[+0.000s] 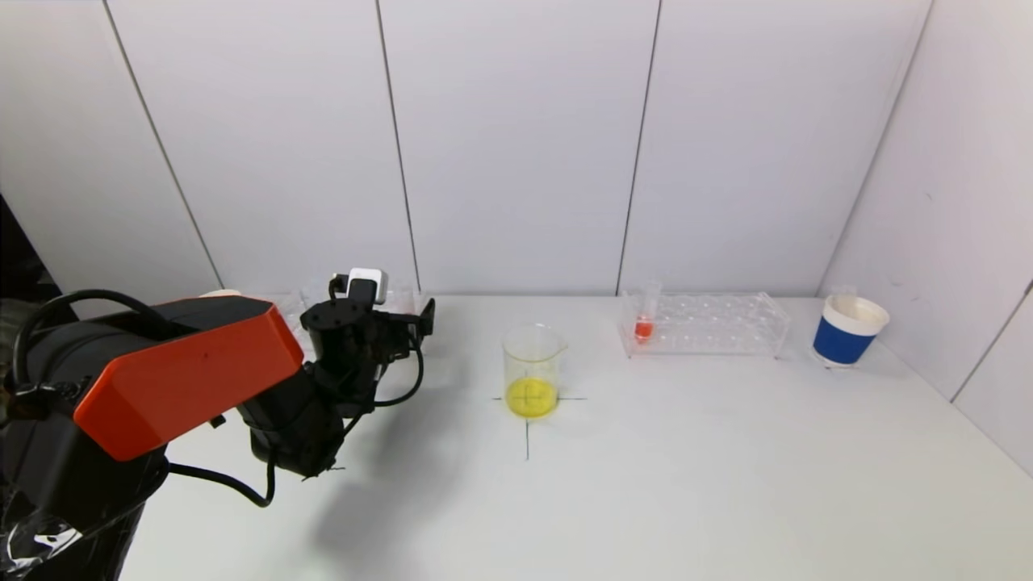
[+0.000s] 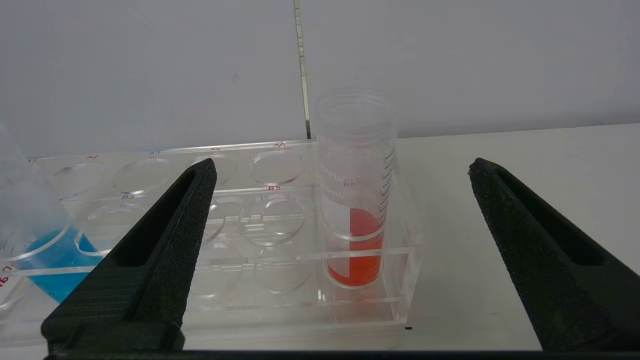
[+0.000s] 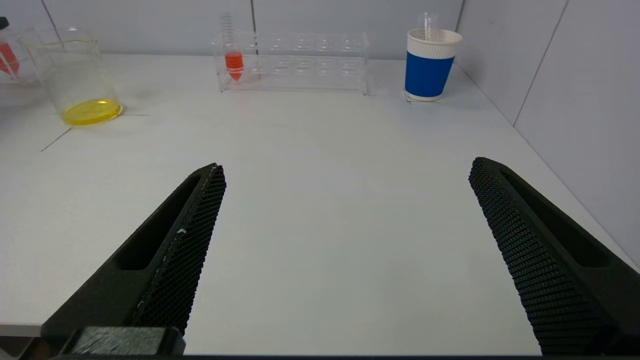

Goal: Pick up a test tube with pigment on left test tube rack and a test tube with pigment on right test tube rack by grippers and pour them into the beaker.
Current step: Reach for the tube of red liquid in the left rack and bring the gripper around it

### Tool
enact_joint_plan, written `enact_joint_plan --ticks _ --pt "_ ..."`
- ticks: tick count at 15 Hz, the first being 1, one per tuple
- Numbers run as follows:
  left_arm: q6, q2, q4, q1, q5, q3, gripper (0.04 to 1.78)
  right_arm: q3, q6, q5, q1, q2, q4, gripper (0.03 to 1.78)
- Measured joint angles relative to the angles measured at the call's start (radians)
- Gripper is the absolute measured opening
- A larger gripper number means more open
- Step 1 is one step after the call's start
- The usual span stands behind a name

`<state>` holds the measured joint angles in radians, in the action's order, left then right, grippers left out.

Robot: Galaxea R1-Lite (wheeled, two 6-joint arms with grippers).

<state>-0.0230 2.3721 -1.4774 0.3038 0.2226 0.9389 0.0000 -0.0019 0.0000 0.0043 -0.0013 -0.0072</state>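
Orange pigment fills the bottom of the left tube (image 2: 356, 235), which stands upright in the end hole of the left rack (image 2: 225, 240), at the centre of the left wrist view. The left gripper (image 2: 340, 250) is spread wide and holds nothing; the tube is between its fingers but touches neither, probably so they can close around it. A second tube with blue liquid (image 2: 45, 260) is at the lower left of that frame.

In the head view, the beaker (image 1: 532, 371) with yellow liquid sits on a cross mark at the centre, a fixed pouring spot, I think. The right rack (image 1: 710, 324) at the upper right holds one orange tube (image 1: 646, 315); a blue cup (image 1: 846, 329) is beside it. The right gripper (image 3: 345, 260) is released and empty, well apart from its rack.

I count two racks, three tubes, one beaker, one cup.
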Motion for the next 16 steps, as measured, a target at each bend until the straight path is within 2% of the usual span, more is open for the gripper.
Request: enact_joint_plan --ticks 16 --pt "-0.021 0.029 0.011 0.003 -0.001 0.074 1.76 0.0 0.0 0.0 0.0 0.0 0.0 1.77"
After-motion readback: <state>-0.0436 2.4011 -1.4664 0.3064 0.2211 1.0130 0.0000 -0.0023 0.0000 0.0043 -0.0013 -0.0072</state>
